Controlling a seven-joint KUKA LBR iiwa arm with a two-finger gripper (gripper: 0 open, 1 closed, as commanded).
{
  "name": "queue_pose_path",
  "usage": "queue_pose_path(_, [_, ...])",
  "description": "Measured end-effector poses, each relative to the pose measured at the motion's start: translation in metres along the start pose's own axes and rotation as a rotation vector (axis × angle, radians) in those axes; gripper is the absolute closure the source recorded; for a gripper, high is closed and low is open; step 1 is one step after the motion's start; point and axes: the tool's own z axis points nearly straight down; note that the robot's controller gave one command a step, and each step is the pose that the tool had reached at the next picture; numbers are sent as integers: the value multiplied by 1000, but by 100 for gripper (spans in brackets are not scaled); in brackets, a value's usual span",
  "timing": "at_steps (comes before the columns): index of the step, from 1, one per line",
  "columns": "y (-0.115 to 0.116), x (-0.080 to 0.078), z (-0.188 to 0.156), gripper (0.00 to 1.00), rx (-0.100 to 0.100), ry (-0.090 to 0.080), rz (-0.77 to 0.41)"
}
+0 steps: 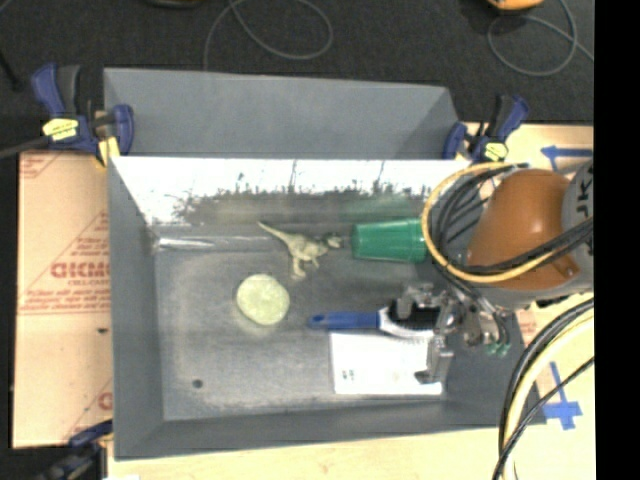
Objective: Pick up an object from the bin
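My gripper hangs over the right part of the bin, above the right end of a flat white card near the front wall. A brush with a blue handle lies just left of the gripper, and its white head reaches under the gripper's body. Behind the gripper, a green plastic cup lies on its side near the back wall.
A small tan toy dinosaur lies at the middle back of the bin. A pale green round disc sits left of centre. The arm's orange cover and looped cables hang over the bin's right side.
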Motion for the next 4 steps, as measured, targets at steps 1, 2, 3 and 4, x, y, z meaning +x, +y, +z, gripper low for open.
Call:
queue_pose_path(1, [0, -2, -4, 0, 1, -8, -4])
queue_pose_path(2, [-15, -39, 30, 0, 0, -18, 100])
queue_pose_path(3, [-28, -56, 54, 0, 1, -9, 2])
queue_pose_path(4, [-37, -65, 56, 0, 0, -11, 123])
